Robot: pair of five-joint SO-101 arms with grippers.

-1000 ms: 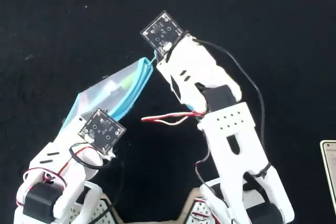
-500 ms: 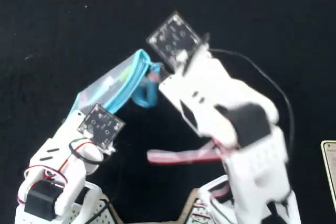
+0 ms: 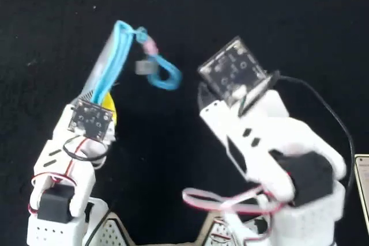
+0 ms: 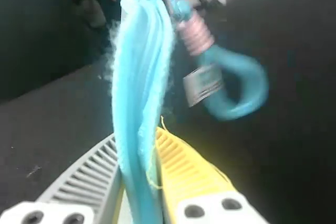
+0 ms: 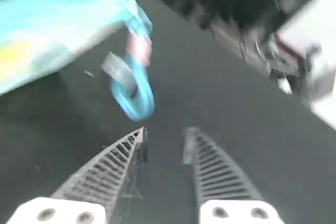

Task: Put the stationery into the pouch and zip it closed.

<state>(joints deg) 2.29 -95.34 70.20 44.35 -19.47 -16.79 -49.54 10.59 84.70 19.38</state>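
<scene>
High view: pouch (image 3: 109, 61) sits upper left of frame, long axis running from lower left up twd upper centre, far tip pointing up and slightly right.
Pouch shape: flat, thin, seen edge-on as a narrow light-blue strip; soft fabric w/ frayed-looking edge in left wrist view.
Pouch side: pale, semi-clear wall w/ a yellow patch in right wrist view; what it is can't be told. Zip state: can't tell.
Strap loop (image 3: 164, 76): blue cord, teardrop shape, hangs off pouch's far tip, to the right of it.
Pink bead (image 3: 151, 45): ribbed, on the cord btwn tip and loop.
Grey tag (image 3: 144, 67): small, flat, beside the loop.
Left gripper (image 4: 140, 148): jaws clamped on pouch's near end; ribbed grey finger (image 4: 84, 177) one side, ribbed yellow finger (image 4: 184, 171) the other, both touching fabric.
Right gripper (image 5: 163, 137): jaws apart, nothing btwn them; ribbed grey fingers (image 5: 105, 177) point twd the loop, apart from it.
Right arm: centre-right in high view, well apart from pouch.
Table (image 3: 277, 27): black matte cloth.
</scene>
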